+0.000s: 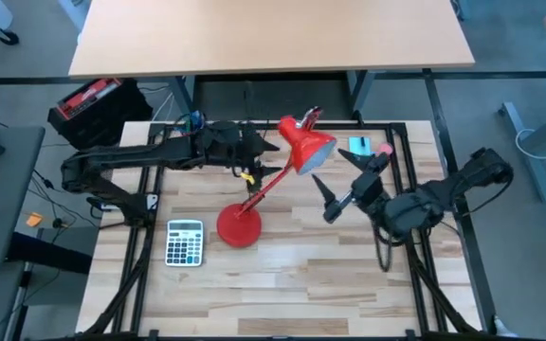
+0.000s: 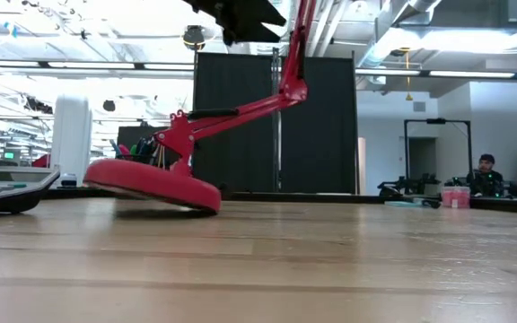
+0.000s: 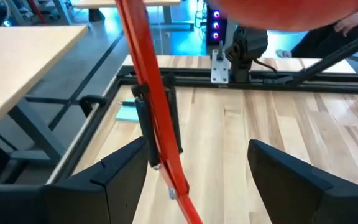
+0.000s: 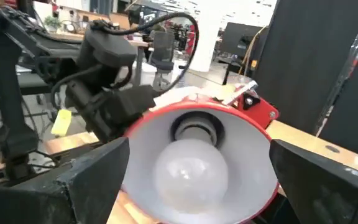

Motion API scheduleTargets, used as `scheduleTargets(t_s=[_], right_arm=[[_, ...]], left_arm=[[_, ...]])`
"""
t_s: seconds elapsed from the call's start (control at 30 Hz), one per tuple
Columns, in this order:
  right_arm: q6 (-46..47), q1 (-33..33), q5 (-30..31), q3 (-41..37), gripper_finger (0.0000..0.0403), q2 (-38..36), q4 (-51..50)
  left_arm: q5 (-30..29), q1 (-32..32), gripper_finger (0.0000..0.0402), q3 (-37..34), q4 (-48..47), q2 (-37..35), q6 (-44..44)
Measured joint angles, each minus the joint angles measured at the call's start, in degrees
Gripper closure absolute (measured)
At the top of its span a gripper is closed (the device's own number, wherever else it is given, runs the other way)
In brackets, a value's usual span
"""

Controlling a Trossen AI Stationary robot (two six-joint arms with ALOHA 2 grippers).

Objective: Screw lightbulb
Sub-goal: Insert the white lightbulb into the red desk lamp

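Facing the right pincer [image 4: 197,186], the red metal desk lamp's cone shade [image 4: 253,146] opens straight toward its spread, empty fingers. Seated in the socket, the pale rounded lightbulb [image 4: 191,167] points its axis at that nearer pincer; the left pincer [image 3: 194,180], released, straddles the lamp's red arm [image 3: 151,99].

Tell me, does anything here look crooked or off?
Yes: the red lamp's base is tipped, one edge lifted off the table, while the left gripper straddles its arm. The lightbulb sits inside the shade, facing the open right gripper.
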Motion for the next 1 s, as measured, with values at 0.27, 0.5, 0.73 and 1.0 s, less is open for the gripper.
scheduleTargets(t_s=[0.27, 0.5, 0.73, 1.0], right_arm=[[1.7, -3.0, -10.3, 0.1, 0.0003, 0.1, -2.2], [1.4, -1.8, -4.6, 0.0, 0.0012, -0.3, -4.6], [1.1, 0.6, -4.1, 0.0, 0.0015, -2.7, -4.7], [4.1, 5.5, 0.5, 0.0, 0.0015, -6.1, -10.1]], left_arm=[[-0.8, -1.2, 0.0138, -3.8, -6.1, -1.5, -2.2], [-4.4, -2.5, 0.0159, -23.3, 15.5, 1.4, -9.6], [-1.1, -0.5, 0.0198, -25.7, 22.2, 9.3, -13.8], [-1.6, -0.7, 0.0217, -24.3, 19.0, 7.9, -12.4]])
